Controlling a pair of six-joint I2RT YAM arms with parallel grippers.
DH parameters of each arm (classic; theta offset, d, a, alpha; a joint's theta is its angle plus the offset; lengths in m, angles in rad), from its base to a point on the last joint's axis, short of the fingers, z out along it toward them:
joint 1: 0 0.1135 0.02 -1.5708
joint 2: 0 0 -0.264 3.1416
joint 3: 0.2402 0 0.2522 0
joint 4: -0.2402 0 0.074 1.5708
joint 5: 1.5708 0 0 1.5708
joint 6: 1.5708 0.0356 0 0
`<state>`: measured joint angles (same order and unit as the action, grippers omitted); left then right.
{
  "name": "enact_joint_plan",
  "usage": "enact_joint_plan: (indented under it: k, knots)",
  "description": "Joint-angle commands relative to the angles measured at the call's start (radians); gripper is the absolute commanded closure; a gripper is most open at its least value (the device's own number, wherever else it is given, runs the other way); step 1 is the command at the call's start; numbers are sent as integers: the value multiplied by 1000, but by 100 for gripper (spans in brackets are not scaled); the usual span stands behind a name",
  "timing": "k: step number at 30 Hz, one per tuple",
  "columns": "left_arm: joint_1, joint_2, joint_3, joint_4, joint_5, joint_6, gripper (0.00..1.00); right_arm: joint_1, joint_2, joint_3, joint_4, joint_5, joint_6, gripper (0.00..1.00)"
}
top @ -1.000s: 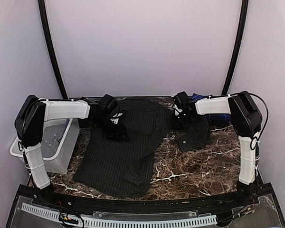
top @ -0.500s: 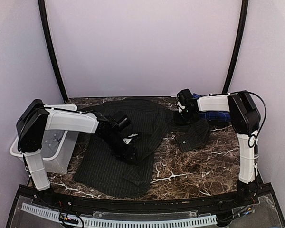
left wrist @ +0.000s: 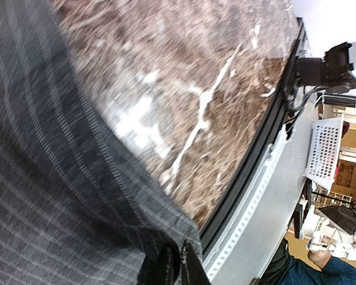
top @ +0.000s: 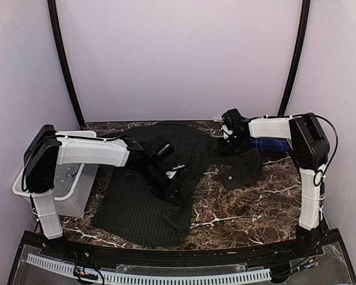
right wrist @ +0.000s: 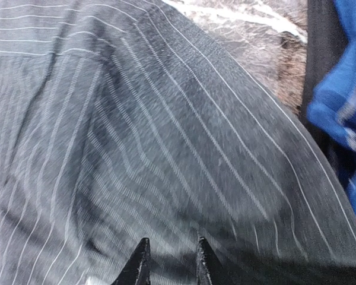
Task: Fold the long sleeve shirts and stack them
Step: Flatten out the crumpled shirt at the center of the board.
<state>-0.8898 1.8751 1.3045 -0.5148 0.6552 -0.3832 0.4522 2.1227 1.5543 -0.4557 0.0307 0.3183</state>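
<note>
The black pinstriped long sleeve shirt [top: 133, 208] lies spread over the left and middle of the marble table [top: 249, 208], with one sleeve and its buttoned cuff [top: 242, 169] reaching right. My left gripper [top: 173, 191] sits low on the shirt's right edge. In the left wrist view this left gripper [left wrist: 177, 264] is shut, pinching a fold of pinstriped cloth [left wrist: 47, 196]. My right gripper [top: 228, 144] hovers at the shirt's far right shoulder. The right wrist view shows the right gripper [right wrist: 172, 252] slightly open over the pinstriped cloth [right wrist: 166, 119]. The blue plaid shirt [top: 268, 144] lies bunched behind it.
A white plastic bin [top: 65, 178] stands at the table's left edge beside the left arm. Blue plaid cloth [right wrist: 338, 101] shows at the right edge of the right wrist view. The table's black front rail [left wrist: 267, 178] runs close to the left gripper.
My left arm moved a short way from the shirt's middle to its near right edge, and its jaws closed on the cloth. The right gripper shifted slightly back and opened a little.
</note>
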Motion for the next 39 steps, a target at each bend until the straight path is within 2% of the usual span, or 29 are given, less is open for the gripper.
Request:
enact_joint_plan:
  k: [1, 7, 9, 10, 13, 14, 16, 21, 26, 29, 35, 39]
  knots:
    - [-33, 39, 109, -10, 28, 7, 96, 20, -154, -66, 40, 18, 8, 75]
    - [-78, 152, 226, -17, 54, 19, 95, 22, -331, -208, 98, 64, 44, 71]
    - [-89, 186, 252, -24, 53, 25, 88, 23, -386, -257, 115, 77, 53, 68]
    - [-93, 196, 259, -26, 54, 26, 79, 23, -412, -282, 119, 83, 59, 67]
    - [-95, 217, 281, -16, 64, 23, 64, 24, -499, -362, 144, 98, 84, 63]
    - [-97, 217, 289, -13, 66, 18, 57, 24, -525, -391, 156, 103, 95, 61]
    - [-95, 217, 304, 0, 77, 12, 52, 25, -573, -453, 181, 108, 116, 57]
    - [-95, 213, 348, 15, 119, -15, 47, 27, -655, -583, 248, 70, 158, 51]
    - [-77, 152, 345, -49, -11, -11, 46, 58, -698, -645, 246, 79, 174, 50]
    - [-54, 80, 260, -51, -72, -17, 45, 69, -717, -676, 246, 73, 182, 50]
    - [-21, -19, 114, -58, -98, 1, 45, 87, -725, -725, 235, 70, 203, 50]
    - [-10, -45, 70, -64, -106, 9, 46, 95, -707, -752, 218, 87, 218, 50]
